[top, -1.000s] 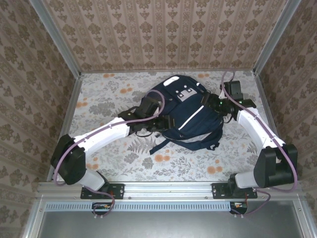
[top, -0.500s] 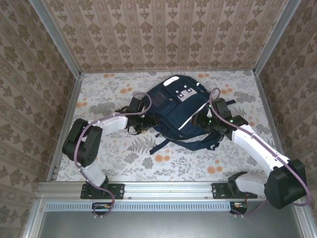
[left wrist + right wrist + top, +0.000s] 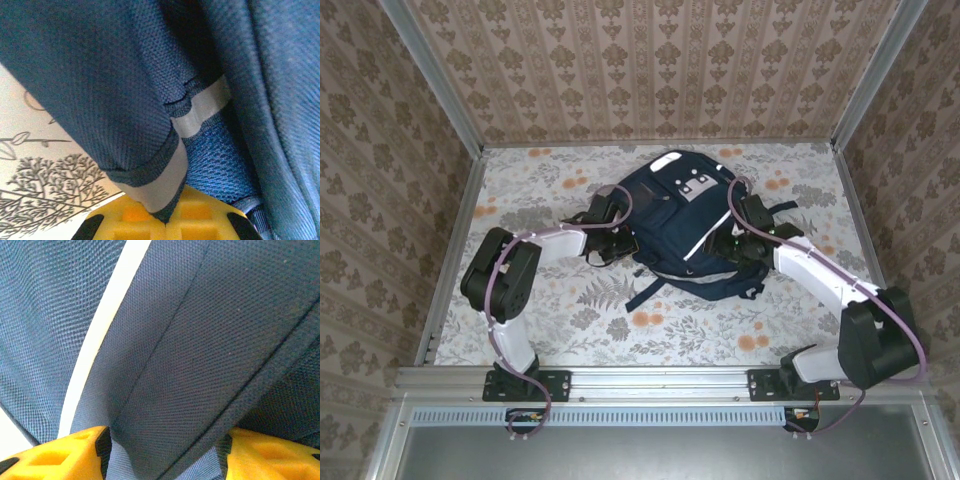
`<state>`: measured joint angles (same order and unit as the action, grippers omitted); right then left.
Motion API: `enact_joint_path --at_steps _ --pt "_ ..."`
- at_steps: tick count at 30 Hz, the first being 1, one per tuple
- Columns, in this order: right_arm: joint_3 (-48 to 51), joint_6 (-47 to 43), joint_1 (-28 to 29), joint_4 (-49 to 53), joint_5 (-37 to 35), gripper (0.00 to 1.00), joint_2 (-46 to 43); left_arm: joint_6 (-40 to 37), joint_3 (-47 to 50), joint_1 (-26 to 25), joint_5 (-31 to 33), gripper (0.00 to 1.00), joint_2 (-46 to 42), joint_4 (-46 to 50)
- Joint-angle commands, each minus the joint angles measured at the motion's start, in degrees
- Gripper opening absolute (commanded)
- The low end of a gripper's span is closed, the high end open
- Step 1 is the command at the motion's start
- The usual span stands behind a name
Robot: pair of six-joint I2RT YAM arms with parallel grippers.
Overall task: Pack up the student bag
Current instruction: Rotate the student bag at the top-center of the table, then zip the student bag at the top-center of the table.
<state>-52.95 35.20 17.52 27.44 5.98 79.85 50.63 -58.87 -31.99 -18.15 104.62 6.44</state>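
Student bag lies flat on the table, mid-width, toward the far edge, straps trailing to the near side. No open mouth or lining visible from above, so I cannot tell whether anything is packed. I judge this a handling stage.

Left gripper: clamped on a fabric fold with white stripe, at the bag's left side.

Right gripper: jaws apart, pressed against the bag's right side, no clamp evident.
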Motion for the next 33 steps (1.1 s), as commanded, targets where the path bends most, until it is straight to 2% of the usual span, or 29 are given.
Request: enact_joint_path --at_steps 1,8,11,16,20,24,29,33 --pt "-3.5 -5.94 -3.9 -1.72 -3.41 0.61 4.25 2.5 1.11 -1.63 5.0 0.0 -3.78 -0.88" --pt "-12.69 -10.98 -7.63 1.94 -3.6 0.61 10.72 7.64 1.26 -9.38 9.04 0.0 -5.79 -1.83" --pt "-12.33 -9.93 -7.36 2.09 -3.67 0.61 7.95 9.27 1.27 -10.72 9.32 0.0 -5.01 -3.49" --pt "-9.58 -8.07 -5.04 6.56 -7.97 0.63 0.28 9.66 1.23 -10.73 8.32 0.0 -3.74 -5.42" --pt "-2.93 -4.52 1.8 5.33 -10.3 0.61 -8.51 9.75 0.93 -10.73 6.96 0.0 -3.41 -6.43" --pt "2.83 0.38 11.75 1.13 -14.99 0.57 -11.64 9.36 0.27 -10.6 5.51 0.0 -2.66 -6.51" --pt "4.35 6.26 21.75 -0.88 -21.88 0.5 -7.71 8.23 0.18 -10.13 3.94 0.0 -1.66 -6.79" --pt "3.94 9.78 27.02 -3.83 -23.81 0.43 -2.29 7.21 0.41 -9.29 2.5 0.0 -1.26 -7.25"
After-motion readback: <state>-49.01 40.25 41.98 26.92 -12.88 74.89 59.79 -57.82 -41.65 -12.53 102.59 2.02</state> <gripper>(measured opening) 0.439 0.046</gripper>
